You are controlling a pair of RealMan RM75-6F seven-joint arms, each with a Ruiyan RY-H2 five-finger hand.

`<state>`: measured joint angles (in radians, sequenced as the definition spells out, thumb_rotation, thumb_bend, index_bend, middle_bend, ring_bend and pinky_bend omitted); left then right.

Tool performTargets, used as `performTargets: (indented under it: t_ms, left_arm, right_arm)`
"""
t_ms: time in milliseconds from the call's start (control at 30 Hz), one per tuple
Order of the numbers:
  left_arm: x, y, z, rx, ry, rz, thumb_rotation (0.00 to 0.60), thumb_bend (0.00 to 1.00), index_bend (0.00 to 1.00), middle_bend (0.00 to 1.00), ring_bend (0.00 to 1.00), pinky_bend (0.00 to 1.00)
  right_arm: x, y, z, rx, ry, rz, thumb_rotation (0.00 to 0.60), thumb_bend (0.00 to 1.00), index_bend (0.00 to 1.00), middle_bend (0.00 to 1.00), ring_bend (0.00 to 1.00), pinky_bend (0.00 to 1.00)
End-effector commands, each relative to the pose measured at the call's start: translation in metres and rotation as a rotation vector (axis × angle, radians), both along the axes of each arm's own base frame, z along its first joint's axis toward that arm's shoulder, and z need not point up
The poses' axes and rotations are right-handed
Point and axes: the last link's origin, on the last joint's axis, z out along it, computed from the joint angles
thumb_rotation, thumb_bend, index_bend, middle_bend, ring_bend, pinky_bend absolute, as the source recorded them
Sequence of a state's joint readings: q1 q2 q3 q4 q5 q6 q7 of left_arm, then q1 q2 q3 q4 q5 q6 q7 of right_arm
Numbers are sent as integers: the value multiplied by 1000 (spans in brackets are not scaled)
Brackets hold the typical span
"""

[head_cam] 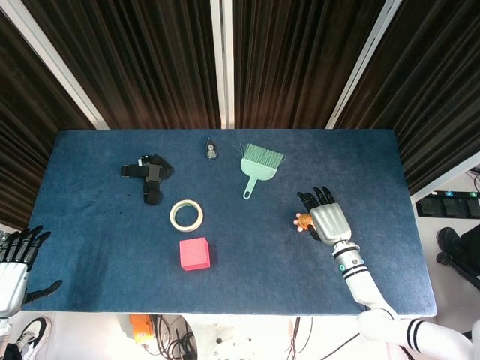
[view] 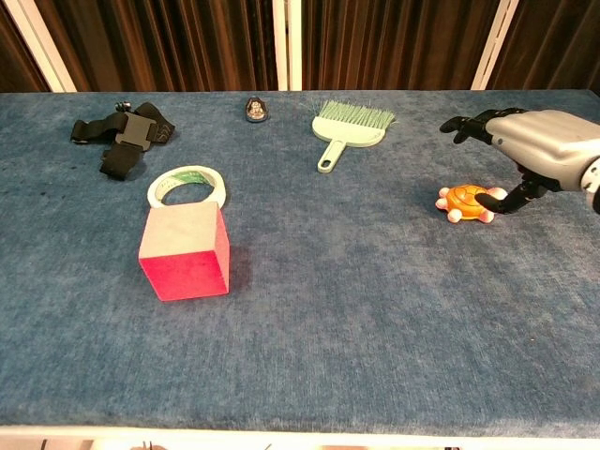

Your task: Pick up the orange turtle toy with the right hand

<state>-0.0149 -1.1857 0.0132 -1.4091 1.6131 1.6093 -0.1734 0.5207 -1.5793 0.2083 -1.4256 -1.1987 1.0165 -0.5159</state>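
Observation:
The orange turtle toy (head_cam: 303, 221) (view: 465, 202) lies on the blue table, right of centre. My right hand (head_cam: 326, 217) (view: 531, 142) hovers just above and to the right of it, fingers spread and holding nothing; its thumb reaches down beside the turtle's head end. In the head view the hand covers part of the toy. My left hand (head_cam: 15, 266) rests off the table's front left corner, fingers apart and empty; the chest view does not show it.
A red cube (head_cam: 194, 253) (view: 185, 250), a tape roll (head_cam: 186, 215) (view: 187, 186), a green hand brush (head_cam: 258, 166) (view: 347, 127), a black strap (head_cam: 148, 175) (view: 125, 136) and a small dark object (head_cam: 211, 151) (view: 254, 109) lie on the blue table (head_cam: 247, 277).

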Motion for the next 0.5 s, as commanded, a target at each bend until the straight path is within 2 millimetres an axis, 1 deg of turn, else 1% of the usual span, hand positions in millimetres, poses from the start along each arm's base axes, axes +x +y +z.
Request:
performTargets:
  t_ms: [33, 200, 500]
  left_arm:
    - [-1, 1, -1, -3, -1, 0, 600, 0, 110, 26, 0, 19]
    - [-2, 1, -1, -2, -5, 3, 600, 0, 110, 26, 0, 19]
    - [-6, 1, -1, -4, -10, 12, 600, 0, 110, 26, 0, 19]
  right_arm:
    - [-1, -1, -5, 11, 14, -4, 600, 327, 105, 157, 0, 0]
    - [-2, 0, -10, 19, 14, -9, 600, 327, 128, 164, 0, 0]
    - [-2, 7, 5, -5, -9, 16, 600, 327, 142, 168, 0, 0]
